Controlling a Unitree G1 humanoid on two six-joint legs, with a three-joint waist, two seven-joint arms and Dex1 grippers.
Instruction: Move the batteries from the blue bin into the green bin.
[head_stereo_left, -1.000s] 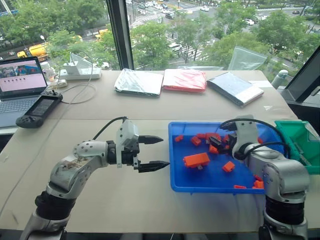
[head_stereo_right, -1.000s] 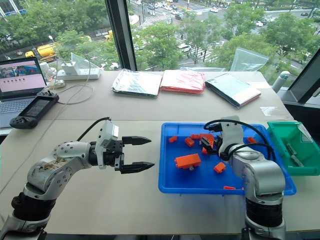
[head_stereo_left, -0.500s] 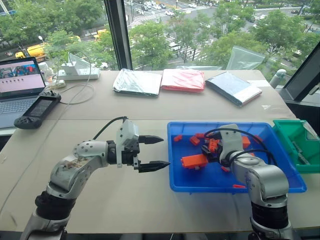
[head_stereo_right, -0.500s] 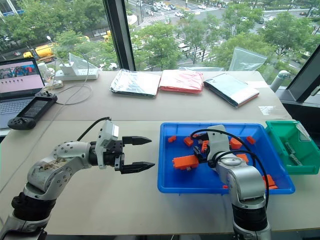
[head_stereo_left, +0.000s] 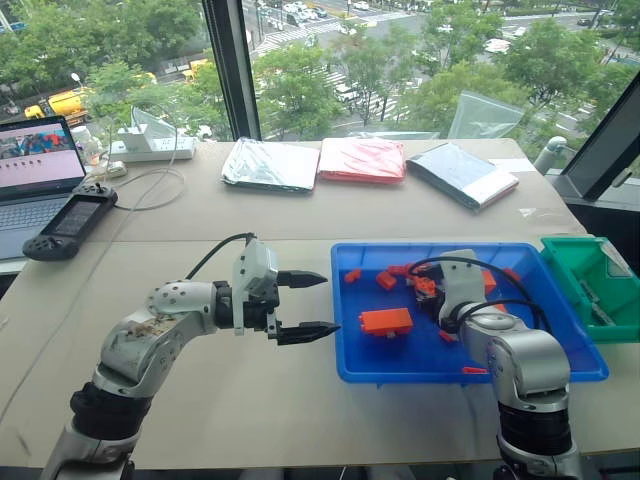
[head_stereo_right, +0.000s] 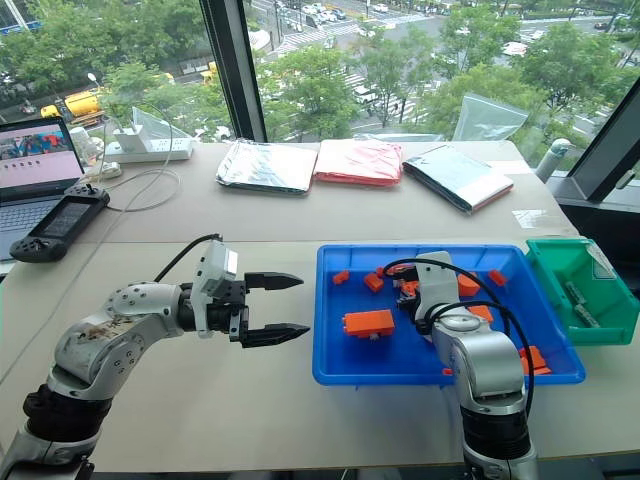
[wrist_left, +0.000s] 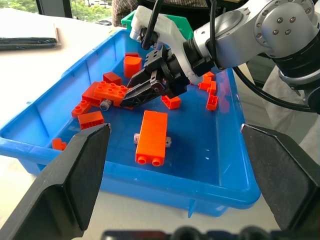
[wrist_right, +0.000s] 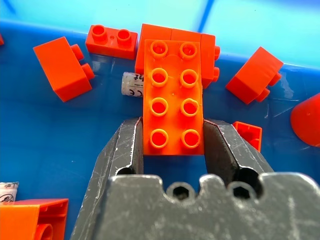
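Observation:
The blue bin (head_stereo_left: 420, 372) sits on the table ahead of my right arm and holds loose orange bricks. My right gripper (wrist_right: 172, 137) is low inside it, shut on the sides of a flat orange brick (wrist_right: 172, 95). A small white battery (wrist_right: 131, 85) pokes out from under that brick, and another battery (wrist_right: 7, 192) lies nearer. A larger orange brick (wrist_left: 152, 137) lies across that nearer battery (wrist_left: 136, 137). The green bin (head_stereo_left: 565, 270) stands just right of the blue one. My left gripper (head_stereo_left: 315, 303) hangs open over the table, left of the blue bin.
A laptop (head_stereo_left: 40, 165), a handheld controller (head_stereo_left: 70, 215) and a power strip (head_stereo_left: 150, 150) with cables lie at the table's far left. Three flat pouches, silver (head_stereo_left: 272, 163), red (head_stereo_left: 362, 160) and dark (head_stereo_left: 462, 172), lie along the back by the window.
My right gripper has sunk a little into the blue bin and its fingers have closed on the orange brick. The left arm has stayed still. The camera has shifted slightly.

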